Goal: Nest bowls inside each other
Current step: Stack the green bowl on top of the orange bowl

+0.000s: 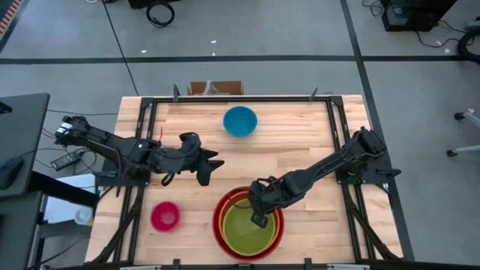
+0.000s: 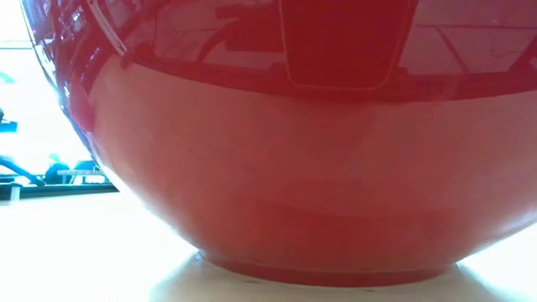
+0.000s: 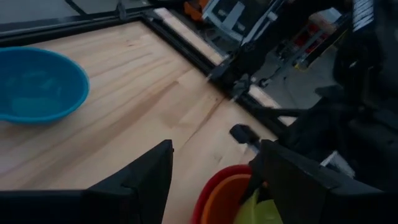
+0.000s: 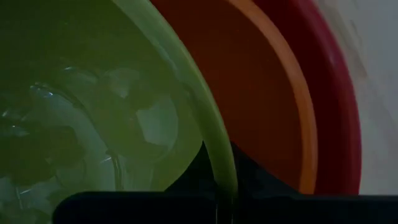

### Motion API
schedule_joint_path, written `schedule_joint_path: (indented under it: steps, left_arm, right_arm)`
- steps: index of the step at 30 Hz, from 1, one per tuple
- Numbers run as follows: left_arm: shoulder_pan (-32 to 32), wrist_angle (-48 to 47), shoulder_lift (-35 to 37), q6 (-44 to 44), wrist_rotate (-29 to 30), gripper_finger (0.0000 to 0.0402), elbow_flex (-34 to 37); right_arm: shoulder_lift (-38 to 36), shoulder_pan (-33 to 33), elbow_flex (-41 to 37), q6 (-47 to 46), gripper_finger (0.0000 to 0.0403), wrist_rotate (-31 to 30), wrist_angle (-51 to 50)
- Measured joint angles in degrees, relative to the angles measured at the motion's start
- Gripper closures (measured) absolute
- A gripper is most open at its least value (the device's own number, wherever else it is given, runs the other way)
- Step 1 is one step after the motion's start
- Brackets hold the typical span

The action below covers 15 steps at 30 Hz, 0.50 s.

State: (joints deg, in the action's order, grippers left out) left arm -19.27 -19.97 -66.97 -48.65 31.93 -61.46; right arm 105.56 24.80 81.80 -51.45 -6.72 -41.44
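Observation:
The red bowl (image 1: 219,225) stands near the table's front edge and fills the low view (image 2: 294,168). In it lies the orange bowl (image 1: 241,198), and in that one the olive-green bowl (image 1: 244,234). My right gripper (image 1: 260,218) is down at the green bowl, shut on its rim. The blue bowl (image 1: 240,120) rests on its base at the far middle and also shows in the left wrist view (image 3: 37,84). The pink bowl (image 1: 165,216) stands at the near left. My left gripper (image 1: 211,169) hovers open, left of the stack, with nothing between its fingers. My right gripper pinches the olive-green bowl's rim (image 4: 219,167), one finger (image 4: 189,177) inside the bowl and the other outside. The fingers come from above, slanting in from the table's far right. The green bowl lies within the orange bowl (image 4: 261,112). Whether it rests fully there, I cannot tell.
A black frame (image 1: 147,112) runs along the table's left, far and right edges. A small cardboard box (image 1: 215,88) sits just beyond the far edge. Bare wood lies between the blue bowl and the stack. My right arm (image 3: 348,124) reaches over the table's right half.

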Motion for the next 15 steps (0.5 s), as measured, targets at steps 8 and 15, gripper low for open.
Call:
schedule_joint_path:
  steps: [8,15]
  left_arm:
    - [0.00,-2.47,-1.17,-1.80,0.04,0.0159,0.00]
    - [-0.07,-3.20,-2.19,-3.16,-0.22,0.0159,-0.01]
  right_arm:
    - [-0.04,0.26,0.02,-2.61,0.0361,-1.85,-4.04]
    - [-0.22,-0.07,0.02,-2.82,0.0351,-2.60,-3.85]
